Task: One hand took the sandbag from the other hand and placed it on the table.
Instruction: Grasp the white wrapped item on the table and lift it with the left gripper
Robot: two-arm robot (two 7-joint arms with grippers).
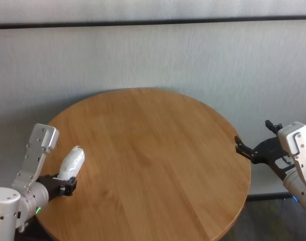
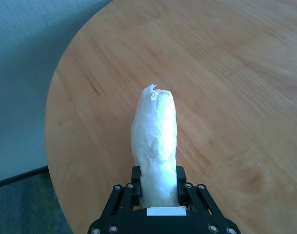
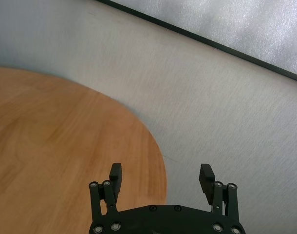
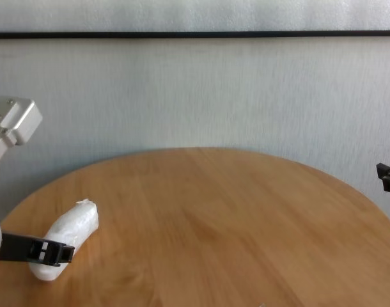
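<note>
While the sandbag (image 1: 72,162) is gripped near its lower end by the left gripper (image 1: 66,185), its long axis points forward, away from the wrist, so most of the white bag lies free beyond the jaws with the crimped end (image 2: 155,91) farthest out. This gripper, the one with the green light on its wrist, hangs over the near left part of the counter (image 1: 153,150); in the left wrist view its jaws are closed on the two sides of the bag, and the bag seems to be lying on the wood, though the chest view does not let me be sure of it. The right gripper (image 1: 251,150) is at the opposite side, just at the right rim of the counter, well apart from the bag, and its jaws are open and hold nothing, as the right wrist view shows clearly. So the left arm is the nearer one by far, and the right one faces inward across the wood toward the bag. In my judgement the handover is not yet started: the right arm must cross the counter, and the free upper part of the bag is the natural place to take it, from the side, across its long axis.
</note>
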